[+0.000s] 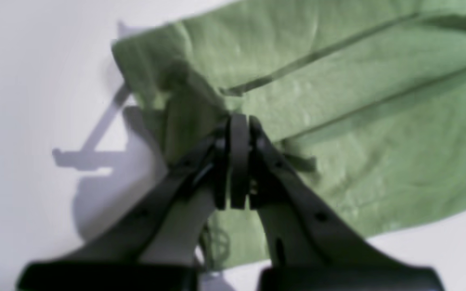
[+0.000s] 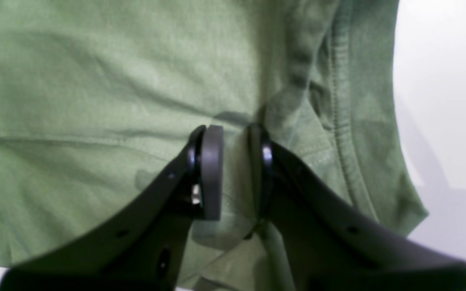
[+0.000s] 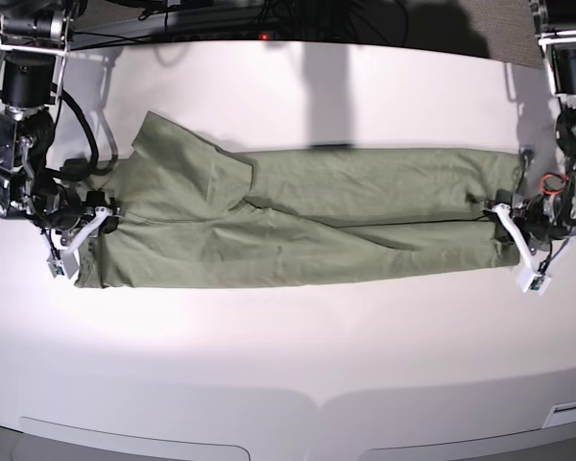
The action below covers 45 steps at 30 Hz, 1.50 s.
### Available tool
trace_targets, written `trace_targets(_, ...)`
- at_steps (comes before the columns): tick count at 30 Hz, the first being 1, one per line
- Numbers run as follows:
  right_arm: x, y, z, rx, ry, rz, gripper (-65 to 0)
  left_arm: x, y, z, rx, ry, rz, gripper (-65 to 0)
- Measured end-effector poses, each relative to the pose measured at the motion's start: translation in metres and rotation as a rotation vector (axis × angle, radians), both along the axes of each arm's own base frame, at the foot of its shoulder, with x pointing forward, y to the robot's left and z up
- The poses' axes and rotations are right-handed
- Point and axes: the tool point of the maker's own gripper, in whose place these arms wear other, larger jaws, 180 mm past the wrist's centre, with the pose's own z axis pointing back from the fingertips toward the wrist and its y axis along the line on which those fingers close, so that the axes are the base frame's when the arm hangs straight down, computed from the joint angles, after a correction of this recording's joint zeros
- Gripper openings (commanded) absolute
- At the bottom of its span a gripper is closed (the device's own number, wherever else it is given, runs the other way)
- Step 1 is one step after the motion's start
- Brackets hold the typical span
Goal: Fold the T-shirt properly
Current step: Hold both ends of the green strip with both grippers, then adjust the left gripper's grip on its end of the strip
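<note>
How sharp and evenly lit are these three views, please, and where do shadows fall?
Left wrist: soft throughout, the left gripper blurred, its shadow cast on the white table. Right wrist: the T-shirt weave is fuzzy and the right gripper is dark. Base: sharper, slightly bowed at the edges, with a bright patch below the shirt.

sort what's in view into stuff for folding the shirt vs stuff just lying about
Belongs to the job:
- T-shirt
- left gripper, shut above the shirt
- right gripper, part open at a fold of the shirt

Just there:
- white table
- cables behind the table
</note>
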Motion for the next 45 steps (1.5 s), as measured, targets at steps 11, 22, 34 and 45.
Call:
trace_targets(11, 0.0, 0.0, 0.0, -0.001, 0.001, 0.0, -51.4, -0.041, 0.001, -0.004, -0.013, 0.033, -0.045, -65.0)
trace_targets(22, 0.0, 0.0, 0.0, 0.0, 0.0, 0.0, -51.3, -0.068, 0.008, -0.026, 0.037, 0.078, -0.046, -45.7)
trace_targets(34, 0.0, 0.0, 0.0, 0.0, 0.0, 0.0, -51.3, -0.051, 0.055, -0.016, 0.202, 0.003, 0.187, -34.3)
trace_targets(45, 0.0, 0.0, 0.0, 0.0, 0.0, 0.0, -51.3, -0.032, 0.008, -0.001, 0.036, -0.081, 0.162, -34.3)
